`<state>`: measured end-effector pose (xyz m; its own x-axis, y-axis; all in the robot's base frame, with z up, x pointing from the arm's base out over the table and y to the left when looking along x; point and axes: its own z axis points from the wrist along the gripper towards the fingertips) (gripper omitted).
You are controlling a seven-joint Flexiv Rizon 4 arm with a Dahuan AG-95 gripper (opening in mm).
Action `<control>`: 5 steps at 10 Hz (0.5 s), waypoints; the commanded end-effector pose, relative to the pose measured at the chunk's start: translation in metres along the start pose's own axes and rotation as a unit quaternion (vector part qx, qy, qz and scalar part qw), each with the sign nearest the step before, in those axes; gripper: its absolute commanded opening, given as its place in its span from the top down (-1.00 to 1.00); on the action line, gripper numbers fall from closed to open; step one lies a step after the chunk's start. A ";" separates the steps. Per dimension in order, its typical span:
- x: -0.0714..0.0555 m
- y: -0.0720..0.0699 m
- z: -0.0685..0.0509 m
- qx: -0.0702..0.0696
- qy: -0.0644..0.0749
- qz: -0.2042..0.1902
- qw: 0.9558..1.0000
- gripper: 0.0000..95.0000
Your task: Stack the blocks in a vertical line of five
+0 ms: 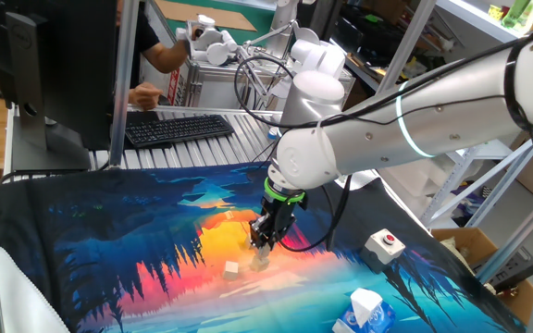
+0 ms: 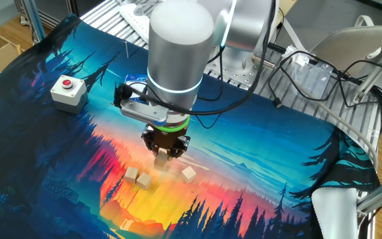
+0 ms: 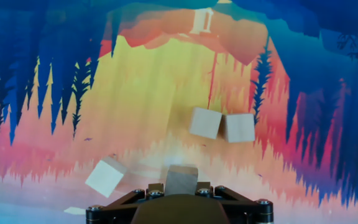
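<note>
My gripper (image 3: 182,186) is shut on one light-tan wooden block (image 3: 182,178), held low over the painted mat; it also shows in the other fixed view (image 2: 161,161). Two more blocks (image 3: 205,122) (image 3: 239,127) lie side by side and touching on the mat ahead and to the right. In the other fixed view this pair (image 2: 138,178) lies just left of and below the gripper (image 2: 162,157). A single tilted block (image 3: 106,176) lies apart at the left; it shows in both fixed views (image 2: 189,174) (image 1: 232,269). In one fixed view the gripper (image 1: 262,245) hides the pair.
A white box with a red button (image 1: 384,244) (image 2: 67,91) stands on the mat near its edge. A white-and-blue tissue pack (image 1: 364,310) lies at the front corner. A keyboard (image 1: 179,128) and a person's hands (image 1: 142,92) are behind the mat.
</note>
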<state>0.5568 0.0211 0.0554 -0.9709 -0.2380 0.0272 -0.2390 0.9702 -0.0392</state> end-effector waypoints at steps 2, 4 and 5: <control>-0.001 -0.003 0.003 -0.001 0.000 -0.001 1.000 1.00; -0.002 -0.004 0.005 -0.001 0.001 -0.001 1.000 1.00; -0.002 -0.004 0.006 -0.001 0.002 -0.001 1.000 1.00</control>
<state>0.5603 0.0178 0.0496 -0.9704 -0.2395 0.0315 -0.2406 0.9699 -0.0377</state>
